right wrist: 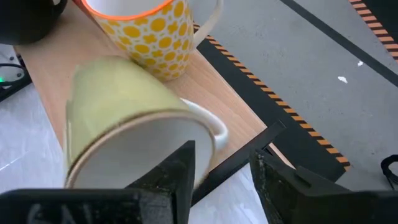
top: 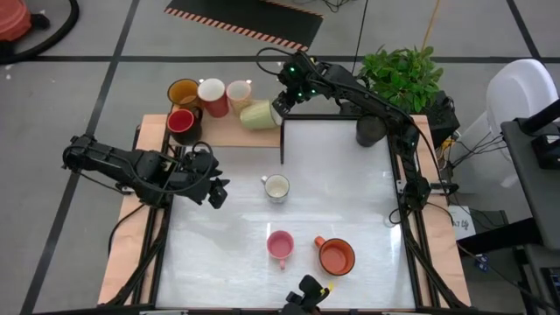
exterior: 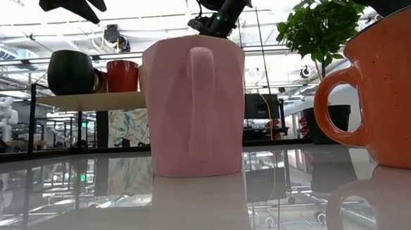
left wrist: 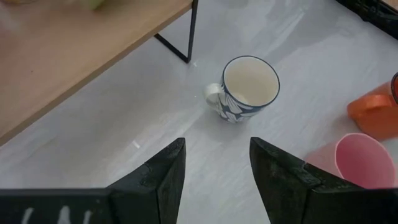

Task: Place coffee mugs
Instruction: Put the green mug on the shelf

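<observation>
A shiny white bench [top: 350, 201] holds three mugs. A white mug with blue marks [top: 276, 188] stands near the middle. Closer to the front edge, a pink mug [top: 280, 246] and an orange mug [top: 336, 255] stand side by side, a little apart. At the back is a low wooden shelf [top: 227, 133] on thin black legs. On it stand a dark mug [top: 183, 92], an amber-brown mug [top: 182, 123], a white and red mug [top: 213, 96] and a spotted yellow mug [top: 239, 93]. A pale green mug [top: 256, 115] lies on its side at the shelf's end
</observation>
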Controlling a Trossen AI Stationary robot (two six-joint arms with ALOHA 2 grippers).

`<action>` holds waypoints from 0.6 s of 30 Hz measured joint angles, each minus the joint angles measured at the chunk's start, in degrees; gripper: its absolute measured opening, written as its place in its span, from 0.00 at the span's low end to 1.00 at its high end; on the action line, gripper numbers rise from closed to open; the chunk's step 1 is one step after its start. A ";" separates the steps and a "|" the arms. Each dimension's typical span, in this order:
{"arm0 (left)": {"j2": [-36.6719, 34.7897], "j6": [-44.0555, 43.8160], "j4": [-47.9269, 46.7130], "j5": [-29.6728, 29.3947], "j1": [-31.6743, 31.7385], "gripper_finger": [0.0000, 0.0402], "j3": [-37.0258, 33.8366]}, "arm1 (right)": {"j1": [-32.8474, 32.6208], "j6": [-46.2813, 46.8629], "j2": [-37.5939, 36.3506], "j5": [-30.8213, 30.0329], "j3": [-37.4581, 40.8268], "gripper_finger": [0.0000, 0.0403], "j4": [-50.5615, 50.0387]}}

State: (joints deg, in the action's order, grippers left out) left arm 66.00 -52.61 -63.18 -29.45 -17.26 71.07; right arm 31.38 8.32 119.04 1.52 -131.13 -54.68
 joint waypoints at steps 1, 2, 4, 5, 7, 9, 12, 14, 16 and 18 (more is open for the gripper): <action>0.00 0.05 0.00 0.00 0.00 0.45 0.00 | 0.00 0.00 0.00 0.00 0.00 0.33 0.00; 0.00 0.18 0.00 0.00 0.00 0.45 0.00 | 0.00 0.00 0.00 0.00 0.00 0.33 0.00; 0.00 0.46 0.00 0.00 0.00 0.45 0.00 | 0.00 -0.02 0.00 0.02 0.00 0.33 -0.02; 0.00 0.59 0.00 0.00 0.00 0.45 0.00 | 0.00 -0.02 0.00 0.06 0.00 0.33 -0.06; 0.00 0.92 0.00 0.00 0.00 0.45 0.00 | -0.04 0.00 0.00 0.17 0.00 0.33 -0.29; 0.00 0.91 0.00 0.00 0.00 0.45 0.00 | -0.18 -0.05 0.00 0.86 0.00 0.32 -0.63; 0.00 0.93 0.00 0.00 0.00 0.45 0.00 | -0.51 -0.24 0.00 4.10 -0.02 0.32 -1.71; 0.00 0.93 0.00 0.00 0.00 0.45 0.00 | -0.96 -0.38 0.00 6.84 -0.02 0.32 -3.22; 0.00 0.93 0.00 0.00 0.00 0.45 0.00 | -1.45 -0.94 0.00 9.28 -0.02 0.32 -5.08; -0.02 0.91 0.00 0.00 0.00 0.45 0.00 | -2.04 -1.90 0.00 11.41 -0.02 0.32 -6.16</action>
State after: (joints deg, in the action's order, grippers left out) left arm 65.98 -51.70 -63.18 -29.45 -17.26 71.07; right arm 29.33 6.42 119.04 12.93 -131.15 -60.84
